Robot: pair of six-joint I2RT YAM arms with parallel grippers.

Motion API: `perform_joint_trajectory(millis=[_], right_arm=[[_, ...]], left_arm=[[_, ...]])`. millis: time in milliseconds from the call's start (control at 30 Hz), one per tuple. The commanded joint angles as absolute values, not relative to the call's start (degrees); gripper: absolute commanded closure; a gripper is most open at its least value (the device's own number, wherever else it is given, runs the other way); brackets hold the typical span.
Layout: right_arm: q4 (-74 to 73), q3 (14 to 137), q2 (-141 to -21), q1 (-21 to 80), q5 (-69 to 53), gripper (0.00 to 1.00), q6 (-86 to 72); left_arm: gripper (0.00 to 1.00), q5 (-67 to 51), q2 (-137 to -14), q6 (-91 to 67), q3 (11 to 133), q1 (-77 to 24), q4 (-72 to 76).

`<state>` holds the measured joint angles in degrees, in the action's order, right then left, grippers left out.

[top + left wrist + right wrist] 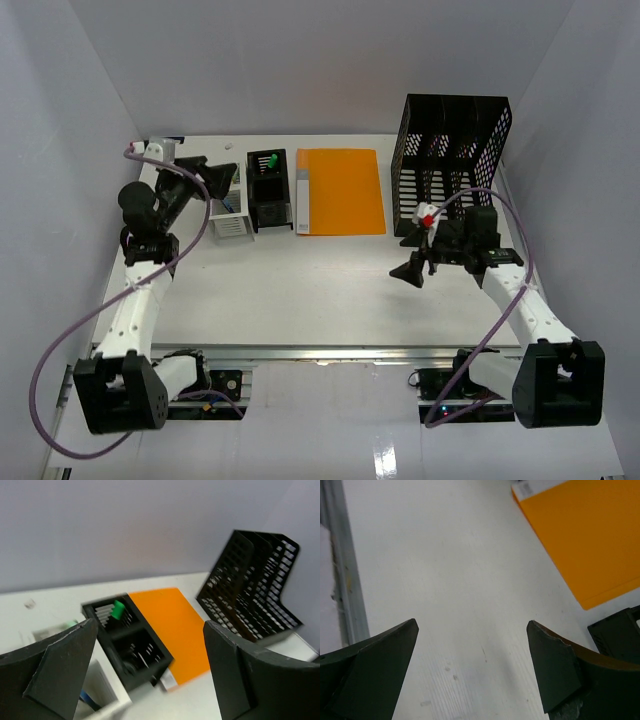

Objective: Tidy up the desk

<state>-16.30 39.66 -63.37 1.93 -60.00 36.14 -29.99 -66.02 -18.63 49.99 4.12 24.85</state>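
The desk [300, 290] is a white tabletop with a metal rail [330, 353] along its front edge. An orange folder [343, 190] lies flat at the back centre. It also shows in the left wrist view [172, 625] and the right wrist view [585, 535]. My left gripper [208, 176] is open and empty, raised over the back left beside a black pen holder [267, 188]. In its wrist view the left gripper [150, 625] frames that pen holder [132, 645]. My right gripper [415, 256] is open and empty, low over bare desk [460, 555] in front of the file rack.
A tall black mesh file rack [452, 160] stands at the back right and shows in the left wrist view [252, 590]. A white box [230, 218] sits left of the pen holder, which holds a green item [270, 159]. White walls enclose the desk.
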Motion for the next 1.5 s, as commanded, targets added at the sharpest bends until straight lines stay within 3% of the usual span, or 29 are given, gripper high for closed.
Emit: perform_joint_trajectory(millis=[0, 200, 300, 500, 633, 767, 1033, 1467], right_arm=[[-14.5, 43.6, -64.8, 18.6, -30.9, 0.04, 39.9], [-2.4, 49.5, -74.4, 37.2, -3.2, 0.1, 35.8], [6.8, 50.6, -79.9, 44.2, 5.0, 0.1, 35.2], [36.6, 43.3, -88.1, 50.5, 1.3, 0.1, 45.2], [45.9, 46.5, -96.3, 50.6, 3.1, 0.09, 48.2], [47.6, 49.3, -101.8, 50.5, 1.5, 0.0, 51.8], [50.5, 53.2, -109.1, 50.4, 4.1, 0.15, 53.8], [47.3, 57.5, -114.4, 49.7, 4.4, 0.26, 54.2]], left_arm=[[0.02, -36.2, -55.3, -22.6, 42.9, 4.5, 5.7], [0.02, -37.7, -42.3, -18.9, 35.2, 4.6, -6.1], [0.02, -36.9, -37.3, -19.1, 31.9, 4.6, -6.4], [0.02, -34.8, -33.1, -19.1, 30.0, 4.6, -7.6], [0.02, -32.9, -33.0, -18.3, 30.5, 4.5, -9.2], [0.02, -32.6, -31.8, -18.3, 30.5, 4.5, -10.1], [0.02, -32.3, -30.4, -18.2, 30.4, 4.5, -10.3], [0.02, -32.2, -29.9, -18.5, 30.3, 4.6, -10.4]])
